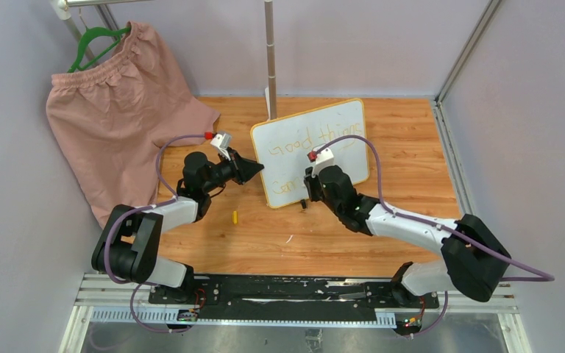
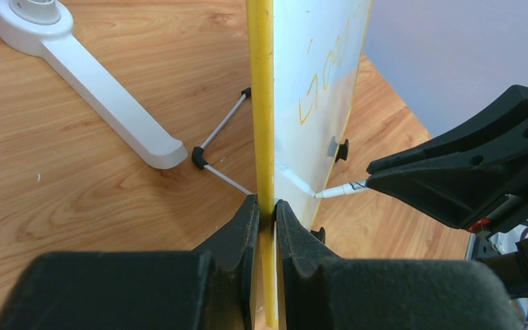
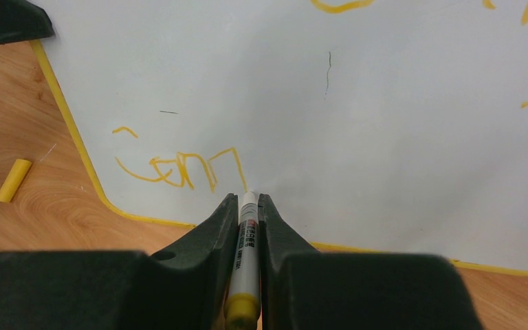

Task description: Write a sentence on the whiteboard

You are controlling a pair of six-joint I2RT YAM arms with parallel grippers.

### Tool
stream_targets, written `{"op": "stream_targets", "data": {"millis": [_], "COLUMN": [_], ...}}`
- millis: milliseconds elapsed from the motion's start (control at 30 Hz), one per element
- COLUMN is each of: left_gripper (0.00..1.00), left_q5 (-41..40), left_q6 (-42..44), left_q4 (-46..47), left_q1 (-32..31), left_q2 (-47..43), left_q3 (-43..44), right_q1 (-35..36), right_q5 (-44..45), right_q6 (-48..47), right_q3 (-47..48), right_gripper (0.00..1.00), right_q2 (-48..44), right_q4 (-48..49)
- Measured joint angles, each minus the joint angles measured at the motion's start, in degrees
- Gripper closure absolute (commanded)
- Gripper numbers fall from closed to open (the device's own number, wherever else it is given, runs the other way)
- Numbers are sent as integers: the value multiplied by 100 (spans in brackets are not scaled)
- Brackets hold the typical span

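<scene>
The whiteboard [image 1: 313, 147] stands tilted on the wooden table, white with a yellow-orange frame. Its yellow edge [image 2: 261, 103] is clamped between my left gripper's [image 2: 266, 206] shut fingers at the board's left side. The sentence [image 1: 305, 140] reads "Good things" on the top line, with a partial "Com" [image 3: 179, 167] on the lower line. My right gripper [image 3: 248, 201] is shut on a white marker [image 3: 247, 240] with a yellow end, its tip touching the board at the end of the last stroke. In the top view the right gripper [image 1: 310, 184] is at the board's lower left.
A yellow marker cap [image 1: 235, 216] lies on the table in front of the board, also in the right wrist view [image 3: 13, 180]. A pink garment [image 1: 118, 125] hangs on a green hanger at back left. A white stand base [image 2: 89, 82] and pole [image 1: 270, 51] are behind the board.
</scene>
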Motion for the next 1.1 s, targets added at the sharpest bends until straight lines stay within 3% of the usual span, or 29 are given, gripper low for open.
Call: {"op": "stream_targets", "data": {"millis": [400, 1100], "left_gripper": [100, 100], "left_q5": [26, 26], "left_q6": [-2, 0], "left_q4": [7, 7], "left_q1": [-7, -11], "left_q2": [0, -2], "left_q3": [13, 15], "right_q1": [-39, -44], "right_q5": [120, 334], "right_q6": [-2, -164], "right_q3": [-278, -404], "right_gripper": [100, 100], "right_q2": [-726, -332], "right_q4": [133, 955]}}
